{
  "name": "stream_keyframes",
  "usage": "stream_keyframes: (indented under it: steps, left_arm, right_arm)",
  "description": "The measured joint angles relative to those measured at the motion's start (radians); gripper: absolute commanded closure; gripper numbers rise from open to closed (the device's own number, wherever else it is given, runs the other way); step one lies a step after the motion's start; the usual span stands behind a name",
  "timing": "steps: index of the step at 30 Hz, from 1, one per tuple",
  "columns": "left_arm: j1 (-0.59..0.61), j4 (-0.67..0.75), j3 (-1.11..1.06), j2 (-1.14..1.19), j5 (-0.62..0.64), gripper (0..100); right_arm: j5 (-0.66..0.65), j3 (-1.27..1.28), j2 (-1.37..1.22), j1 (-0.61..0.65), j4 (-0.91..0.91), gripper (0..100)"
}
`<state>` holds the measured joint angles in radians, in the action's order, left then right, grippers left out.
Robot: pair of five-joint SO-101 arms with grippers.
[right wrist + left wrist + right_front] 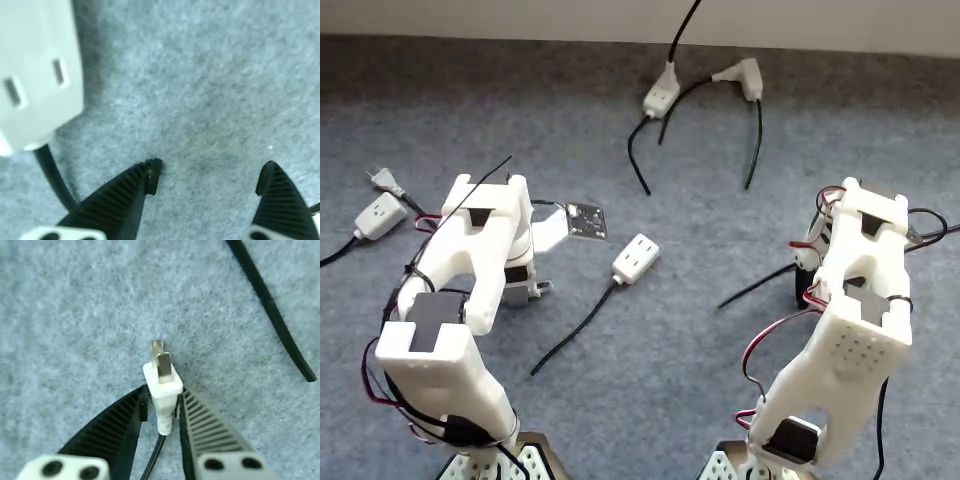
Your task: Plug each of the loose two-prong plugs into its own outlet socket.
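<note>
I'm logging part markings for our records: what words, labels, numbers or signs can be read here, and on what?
None can be read.
The plug in the left hand is plain white.
The outlet socket shows only two slots.
The small board in the high view bears marks too small to read.

Grey carpet (660, 380) lies under both my pairs of jaws. Just ahead of my right jaws, off to one side, a white socket (35, 75) rests on it with its black cord (50, 170). Beyond my left jaws a second cord (270, 305) crosses the pile.
</note>
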<state>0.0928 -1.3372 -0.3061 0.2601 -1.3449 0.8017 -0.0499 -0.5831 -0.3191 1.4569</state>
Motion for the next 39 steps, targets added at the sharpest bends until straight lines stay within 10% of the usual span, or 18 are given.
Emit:
stream_keyframes:
  steps: [22,39]
  left_arm:
    - [-0.054,-0.020,0.078,-0.041,0.018,99]
    - [-0.554,-0.143,0.186,-0.718,0.624,99]
  right_arm:
    - [0.000,0.000,0.000,0.002,0.000,66.3]
    - [0.000,0.000,0.000,0.002,0.000,66.3]
